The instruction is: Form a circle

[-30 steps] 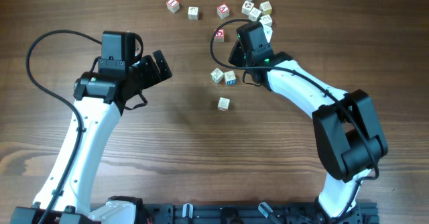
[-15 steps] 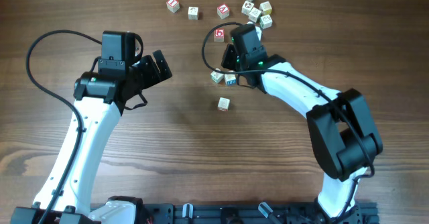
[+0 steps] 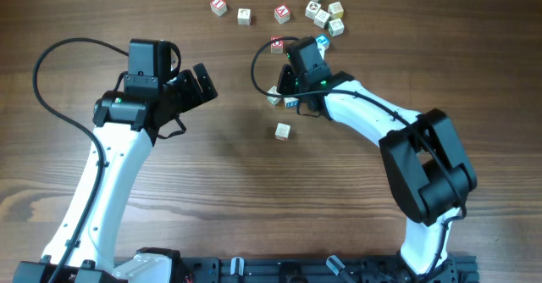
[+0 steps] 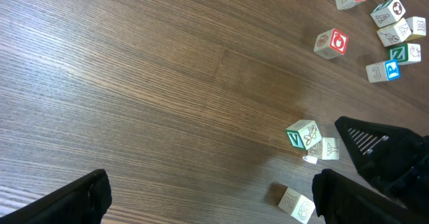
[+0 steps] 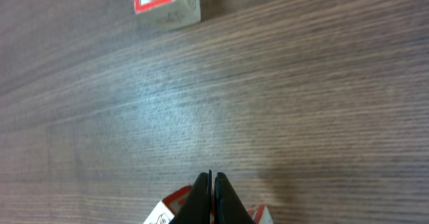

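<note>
The circle (image 3: pixel 282 99) is a tight cluster of small pale letter cubes touching one another, just left of the table's middle. In the left wrist view the circle (image 4: pixel 312 141) shows a green V cube against a plain one. My right gripper (image 3: pixel 284 85) is shut and empty, its tips (image 5: pixel 212 180) right over the cluster, whose red-edged cubes (image 5: pixel 166 212) peek out beneath the fingers. My left gripper (image 3: pixel 203 82) hangs open and empty to the left, well apart from the cubes, and the left gripper (image 4: pixel 211 200) has only bare wood between its fingers.
A lone cube (image 3: pixel 282 131) lies just below the cluster. A red O cube (image 3: pixel 277 44) and a blue P cube (image 3: pixel 322 41) sit above it. Several loose letter cubes (image 3: pixel 320 13) are scattered along the far edge. The right arm's cable loops over the cubes.
My right gripper has slid left and a little toward me, from the scattered cubes to over the cluster, uncovering the blue P cube. The left arm has not moved.
</note>
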### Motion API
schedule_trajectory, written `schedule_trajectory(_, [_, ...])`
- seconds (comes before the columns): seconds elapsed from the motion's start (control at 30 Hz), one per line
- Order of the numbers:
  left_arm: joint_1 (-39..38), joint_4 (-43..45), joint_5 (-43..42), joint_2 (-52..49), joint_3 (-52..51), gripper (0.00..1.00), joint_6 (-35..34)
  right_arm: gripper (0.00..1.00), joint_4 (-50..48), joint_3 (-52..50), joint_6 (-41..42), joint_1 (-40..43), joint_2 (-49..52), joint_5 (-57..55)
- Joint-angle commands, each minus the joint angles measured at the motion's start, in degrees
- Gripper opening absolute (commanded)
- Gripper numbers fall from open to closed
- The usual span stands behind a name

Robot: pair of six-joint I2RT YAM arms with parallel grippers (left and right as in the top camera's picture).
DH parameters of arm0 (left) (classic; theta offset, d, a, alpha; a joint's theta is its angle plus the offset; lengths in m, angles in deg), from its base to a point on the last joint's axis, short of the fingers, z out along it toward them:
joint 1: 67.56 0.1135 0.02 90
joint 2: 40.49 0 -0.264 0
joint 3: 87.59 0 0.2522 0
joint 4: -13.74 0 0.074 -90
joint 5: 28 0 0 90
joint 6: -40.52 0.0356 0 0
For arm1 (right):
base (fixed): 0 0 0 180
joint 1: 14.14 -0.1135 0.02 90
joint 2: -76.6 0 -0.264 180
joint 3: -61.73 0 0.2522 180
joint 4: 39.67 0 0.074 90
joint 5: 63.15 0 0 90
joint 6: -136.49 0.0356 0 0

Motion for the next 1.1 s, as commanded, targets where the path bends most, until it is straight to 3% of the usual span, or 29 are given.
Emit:
schedule_trajectory(0.0, [0.3,0.1,-0.5,-0.3,0.4,1.0,-0.5,0.05,1.2,0.9,0.3,-0.5,1.1,0.6])
schedule_trajectory(0.83, [0.3,0.1,-0.5,-0.3,0.4,1.0,-0.5,0.04,0.6,1.2,1.6,-0.4,0.8,-1.0])
schedule_trajectory(1.07, [0.3,0.1,-0.5,-0.3,0.4,1.0,-0.5,0.04,7.8,3.8,5.3,-0.3,-0.1,-8.2])
